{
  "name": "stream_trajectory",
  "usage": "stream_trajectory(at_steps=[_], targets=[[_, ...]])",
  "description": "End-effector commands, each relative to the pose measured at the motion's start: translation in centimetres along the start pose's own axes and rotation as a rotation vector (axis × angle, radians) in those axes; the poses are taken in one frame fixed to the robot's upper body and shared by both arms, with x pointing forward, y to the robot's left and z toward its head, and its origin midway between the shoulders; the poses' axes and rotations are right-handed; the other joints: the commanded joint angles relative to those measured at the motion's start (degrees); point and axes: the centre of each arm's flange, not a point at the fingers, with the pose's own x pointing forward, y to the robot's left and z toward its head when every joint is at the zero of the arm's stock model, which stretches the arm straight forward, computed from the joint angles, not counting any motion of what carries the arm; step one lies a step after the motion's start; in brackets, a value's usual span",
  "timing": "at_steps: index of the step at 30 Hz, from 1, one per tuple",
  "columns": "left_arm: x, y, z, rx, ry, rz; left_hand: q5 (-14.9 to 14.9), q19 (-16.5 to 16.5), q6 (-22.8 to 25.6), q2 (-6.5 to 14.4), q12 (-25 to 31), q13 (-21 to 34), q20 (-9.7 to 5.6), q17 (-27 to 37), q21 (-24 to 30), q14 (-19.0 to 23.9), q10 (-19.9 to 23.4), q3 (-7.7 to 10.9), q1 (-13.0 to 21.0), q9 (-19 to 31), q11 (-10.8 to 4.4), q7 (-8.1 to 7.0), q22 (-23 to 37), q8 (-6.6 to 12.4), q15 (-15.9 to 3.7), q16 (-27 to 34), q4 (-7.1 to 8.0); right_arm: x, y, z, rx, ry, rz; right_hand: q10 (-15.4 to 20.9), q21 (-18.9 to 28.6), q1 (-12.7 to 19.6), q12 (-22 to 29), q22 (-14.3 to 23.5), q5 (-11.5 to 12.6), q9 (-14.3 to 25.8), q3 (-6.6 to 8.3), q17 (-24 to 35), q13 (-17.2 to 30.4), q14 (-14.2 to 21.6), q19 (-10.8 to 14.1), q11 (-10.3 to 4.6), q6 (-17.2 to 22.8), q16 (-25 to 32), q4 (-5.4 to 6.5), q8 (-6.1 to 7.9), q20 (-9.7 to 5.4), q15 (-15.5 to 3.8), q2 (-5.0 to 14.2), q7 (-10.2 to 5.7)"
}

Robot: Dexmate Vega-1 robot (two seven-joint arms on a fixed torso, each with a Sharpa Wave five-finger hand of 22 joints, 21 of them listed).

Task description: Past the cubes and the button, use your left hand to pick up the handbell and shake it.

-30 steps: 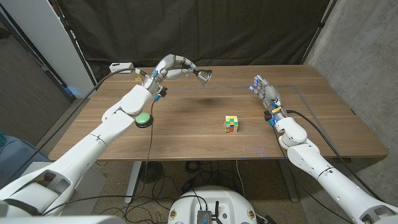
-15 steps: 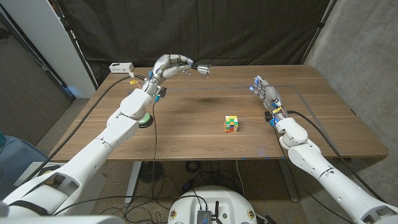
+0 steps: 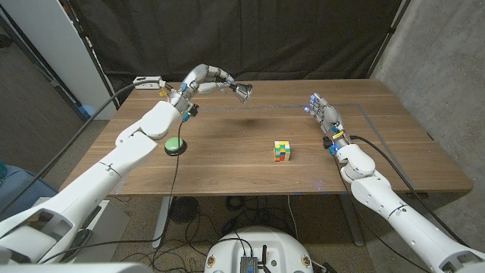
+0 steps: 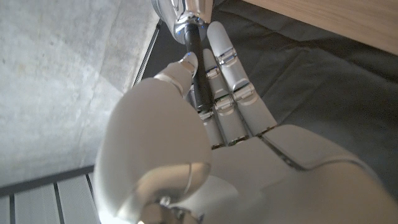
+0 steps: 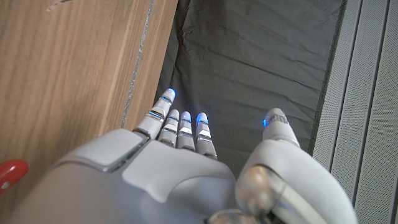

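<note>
My left hand holds the silver handbell by its black handle, lifted above the far side of the table with the bell mouth pointing to the right. In the left wrist view the black handle runs between the thumb and fingers of the left hand, with the shiny bell body beyond. A multicoloured cube sits mid-table. The green button lies at the near left. My right hand stands at the right, fingers straight and apart, holding nothing; the right hand shows the same from its wrist.
A white box with a cable sits at the table's far left corner. A dark curtain hangs behind the wooden table. A small red thing shows at the right wrist view's edge.
The left hand has kept swinging the bell: it rose and drew back half a second ago, and now sits lower and tilted again. The right hand has stayed still.
</note>
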Motion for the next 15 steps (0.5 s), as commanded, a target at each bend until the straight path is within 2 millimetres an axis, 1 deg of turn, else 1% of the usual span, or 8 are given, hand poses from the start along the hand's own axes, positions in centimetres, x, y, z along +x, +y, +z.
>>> stream_trajectory(at_steps=[1,8,15], targets=[[-0.9,1.3,2.6,0.497,0.053,0.010,0.2,-0.2,0.3,0.6,0.1,0.4,-0.05,0.3,0.4,5.9,0.4,0.47,0.0,0.1,-0.16,0.07,0.1,0.48,-5.93,0.3,-0.02,0.1,0.4,-0.2,0.015,-0.012,0.001,0.4,-0.1,0.6,0.0,0.2,0.2,0.3,-0.09,0.2,0.1,0.2,0.5,-0.20,0.2,0.1,0.34,-0.23,-0.07,0.20,0.03,0.00],[-2.1,2.0,2.2,0.715,0.153,0.021,0.2,-0.3,0.5,0.5,0.0,0.7,0.00,0.4,0.5,6.0,0.4,0.52,0.0,0.0,-0.34,-0.04,0.1,0.54,-5.97,0.4,-0.07,0.4,0.7,-0.2,0.013,-0.011,0.011,0.5,-0.1,0.6,0.1,0.2,0.2,0.3,-0.12,0.2,0.1,0.3,0.6,0.00,0.2,0.1,0.34,-0.22,0.04,0.29,0.02,0.10],[-2.5,3.5,3.2,0.993,0.243,0.023,0.2,-0.3,0.4,0.5,-0.1,1.1,0.00,0.4,0.7,6.1,0.4,0.57,0.0,0.0,-0.44,-0.18,0.1,0.47,-5.96,0.5,-0.12,0.7,0.9,-0.5,0.022,-0.007,0.020,0.4,-0.1,0.6,0.0,0.2,0.2,0.3,-0.17,0.2,0.1,0.3,0.6,-0.11,0.2,0.1,0.35,-0.24,-0.04,0.24,0.03,0.10]])
